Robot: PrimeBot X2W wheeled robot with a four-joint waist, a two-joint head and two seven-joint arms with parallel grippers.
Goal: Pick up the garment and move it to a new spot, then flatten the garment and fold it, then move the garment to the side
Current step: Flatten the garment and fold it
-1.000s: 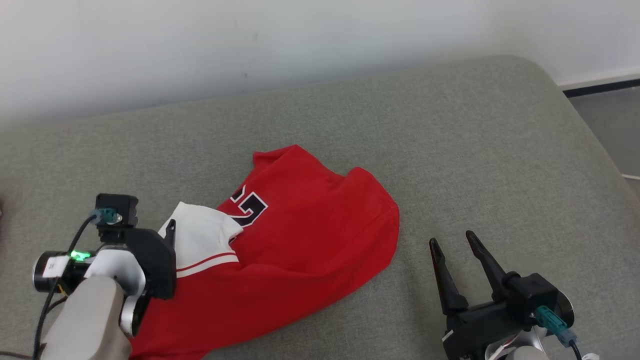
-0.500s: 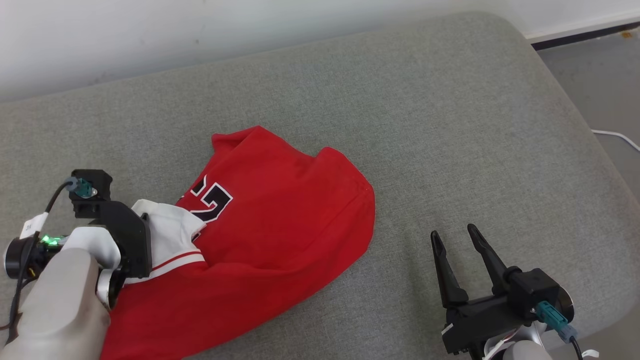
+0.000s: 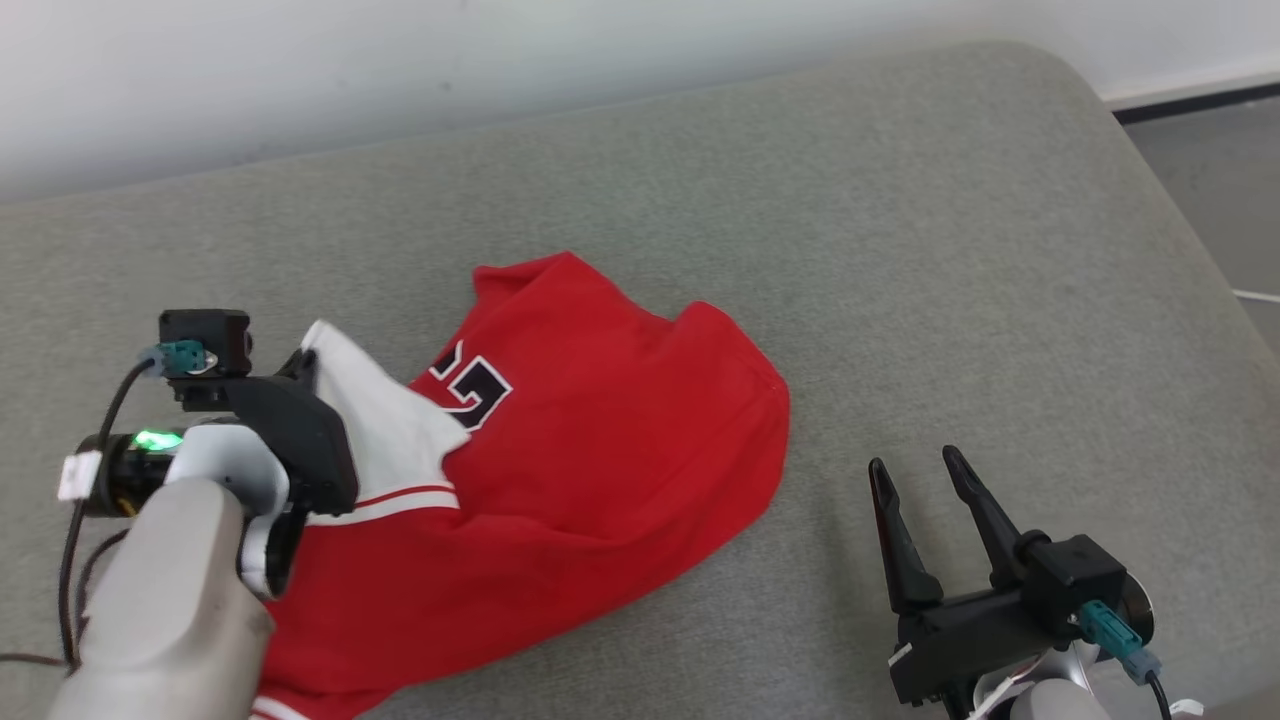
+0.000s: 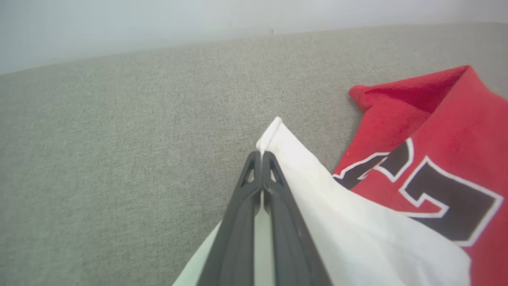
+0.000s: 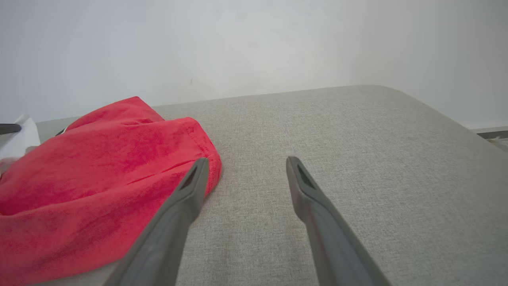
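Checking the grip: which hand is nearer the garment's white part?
Left. The left hand is shut on the white part; the right hand is open, apart, beyond the red side.

Head camera looks down; low wrist cameras apparently share the garment [image 3: 600,480].

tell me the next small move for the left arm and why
Probably lift the left end effector: it is shut on the white sleeve tip, while the rest of the garment lies crumpled on the grey cushion. The right end effector is open, apart from the cloth, so only the left can raise it.
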